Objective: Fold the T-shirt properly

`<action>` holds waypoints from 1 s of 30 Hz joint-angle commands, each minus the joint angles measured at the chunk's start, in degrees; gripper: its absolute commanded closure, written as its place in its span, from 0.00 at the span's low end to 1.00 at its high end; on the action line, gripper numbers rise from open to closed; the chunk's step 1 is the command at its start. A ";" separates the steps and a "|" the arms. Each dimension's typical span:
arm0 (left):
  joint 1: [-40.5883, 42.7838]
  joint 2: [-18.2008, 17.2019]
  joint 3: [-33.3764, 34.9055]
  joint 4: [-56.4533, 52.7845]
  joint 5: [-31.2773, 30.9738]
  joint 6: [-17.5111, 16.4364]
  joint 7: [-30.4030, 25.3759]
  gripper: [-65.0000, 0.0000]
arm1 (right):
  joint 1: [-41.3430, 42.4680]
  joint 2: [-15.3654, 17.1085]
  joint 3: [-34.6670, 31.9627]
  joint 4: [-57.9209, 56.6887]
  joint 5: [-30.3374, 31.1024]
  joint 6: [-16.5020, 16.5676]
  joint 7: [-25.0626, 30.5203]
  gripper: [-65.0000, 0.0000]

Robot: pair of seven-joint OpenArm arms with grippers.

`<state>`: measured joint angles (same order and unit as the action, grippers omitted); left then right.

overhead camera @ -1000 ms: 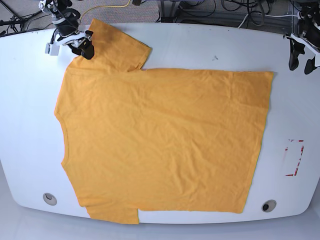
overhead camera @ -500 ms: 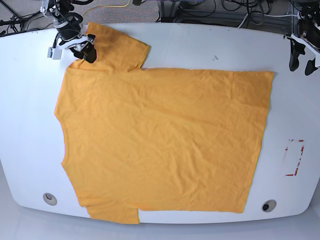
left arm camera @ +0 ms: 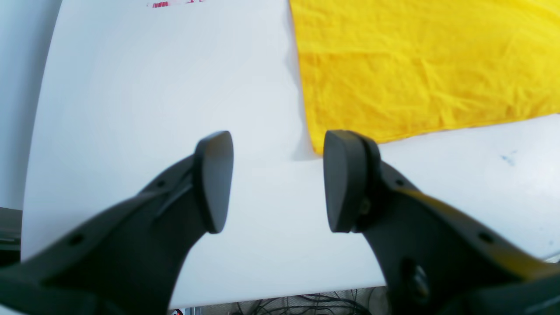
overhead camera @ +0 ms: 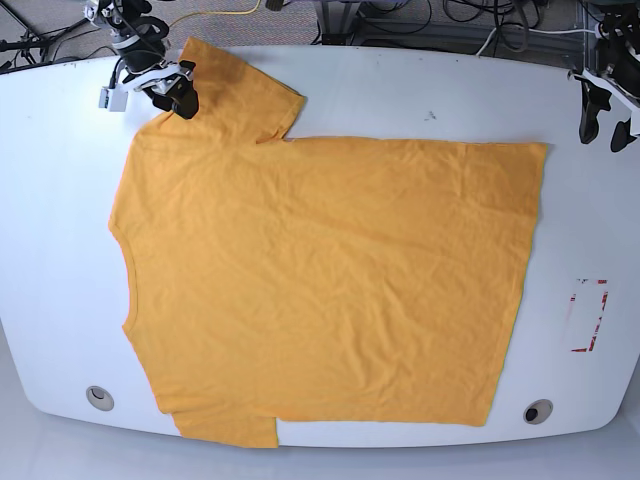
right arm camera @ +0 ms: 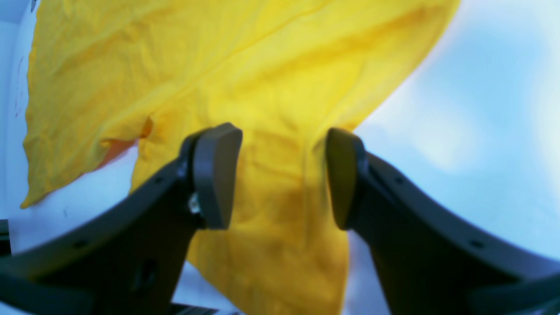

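The orange-yellow T-shirt [overhead camera: 330, 280] lies spread flat on the white table [overhead camera: 400, 90], collar side at the left and hem at the right. One sleeve [overhead camera: 240, 95] points to the far left corner. My right gripper [overhead camera: 178, 100] hovers over that sleeve's outer edge. In the right wrist view its jaws stand open [right arm camera: 280, 148] with sleeve fabric [right arm camera: 271, 78] beneath and between them. My left gripper [overhead camera: 603, 132] is open at the far right, off the shirt. In the left wrist view it [left arm camera: 278, 148] is over bare table, just short of the shirt's hem corner [left arm camera: 319, 146].
A red-and-white marking [overhead camera: 588, 315] sits near the table's right edge. Two round holes [overhead camera: 99, 398] [overhead camera: 538, 411] lie near the front edge. Cables [overhead camera: 420, 20] run behind the far edge. A small dark speck [overhead camera: 432, 115] marks the table beyond the shirt.
My right gripper has shifted slightly right and toward the far edge over the sleeve. The sleeve rumpled briefly and lies flat again. The left arm has not moved.
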<state>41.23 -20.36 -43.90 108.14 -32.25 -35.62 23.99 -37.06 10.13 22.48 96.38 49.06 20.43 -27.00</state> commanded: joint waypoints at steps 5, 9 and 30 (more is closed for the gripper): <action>0.22 -0.86 -0.58 0.90 -1.40 -0.08 -0.88 0.52 | -0.27 0.04 -0.95 -0.15 -1.88 -0.66 -2.63 0.50; 0.06 -0.84 -0.69 0.70 -1.24 -0.16 -0.61 0.52 | -0.01 -0.05 -0.72 -0.36 -1.94 -0.48 -2.75 0.59; -5.72 -0.24 -0.58 -6.59 1.31 -1.15 8.30 0.56 | 1.16 0.11 -0.58 -1.67 -2.80 -0.23 -2.81 0.98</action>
<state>36.12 -19.90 -43.86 102.28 -31.31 -37.12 32.21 -35.18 10.00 21.93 94.43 47.59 20.84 -27.90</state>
